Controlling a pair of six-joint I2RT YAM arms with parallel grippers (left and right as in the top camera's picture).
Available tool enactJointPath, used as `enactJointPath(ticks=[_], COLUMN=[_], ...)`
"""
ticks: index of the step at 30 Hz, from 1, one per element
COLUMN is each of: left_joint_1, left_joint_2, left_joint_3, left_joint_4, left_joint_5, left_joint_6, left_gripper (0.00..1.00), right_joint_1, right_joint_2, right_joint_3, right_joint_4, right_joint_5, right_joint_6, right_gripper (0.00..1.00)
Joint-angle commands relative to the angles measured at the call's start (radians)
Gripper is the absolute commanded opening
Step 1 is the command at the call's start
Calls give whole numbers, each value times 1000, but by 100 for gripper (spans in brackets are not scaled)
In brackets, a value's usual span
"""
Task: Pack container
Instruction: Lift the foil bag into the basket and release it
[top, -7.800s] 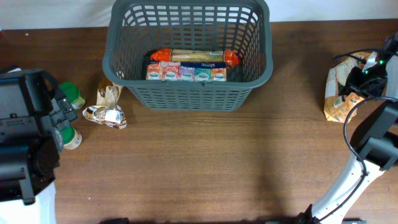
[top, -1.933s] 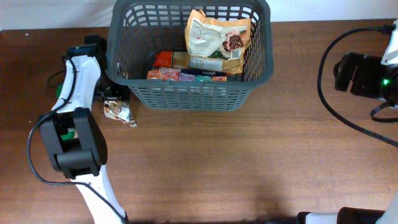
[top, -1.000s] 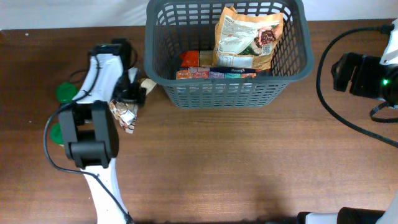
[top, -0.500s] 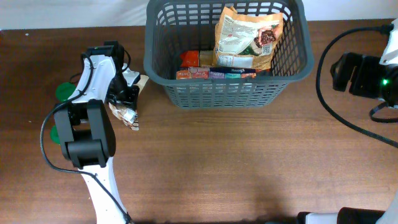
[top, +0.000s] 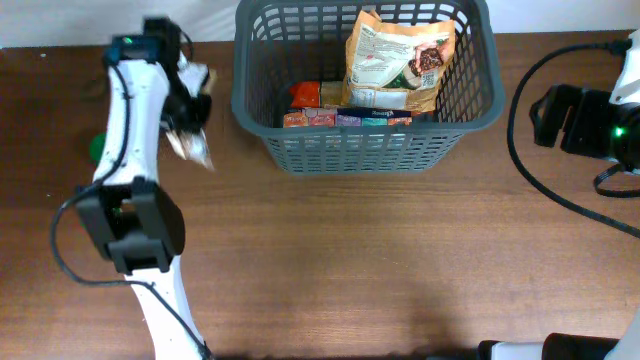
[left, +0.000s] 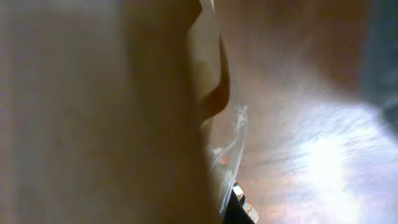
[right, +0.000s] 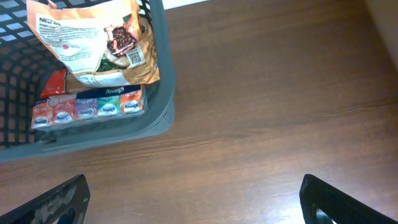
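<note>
The basket stands at the far side of the table with a snack bag inside. The left gripper, blurred, seems clamped on a crinkled packet just left of the basket. The right gripper is spread wide.

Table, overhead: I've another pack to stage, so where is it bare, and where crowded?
Bare: the wide table stretch in front of the basket, and the strip between basket and right arm. Crowded: left of the basket, where the left pincer holds a crinkled packet near a green lid.
</note>
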Motion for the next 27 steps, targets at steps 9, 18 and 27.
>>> enactJointPath(ticks=[9, 18, 27], left_joint_1=[-92, -406, -442], left_joint_2=[-335, -365, -111], left_joint_3=[352, 333, 328], left_joint_4=[92, 235, 277], left_joint_5=[40, 85, -20], left_joint_6=[193, 642, 720], left_gripper=[2, 2, 2], right_joint_1=[-8, -8, -8], right_joint_2=[0, 0, 0], right_joint_3=[0, 0, 0], right_joint_4=[-6, -6, -6], right_joint_5=[-34, -38, -94], right_joint_6=[8, 8, 8], right_gripper=[99, 99, 99])
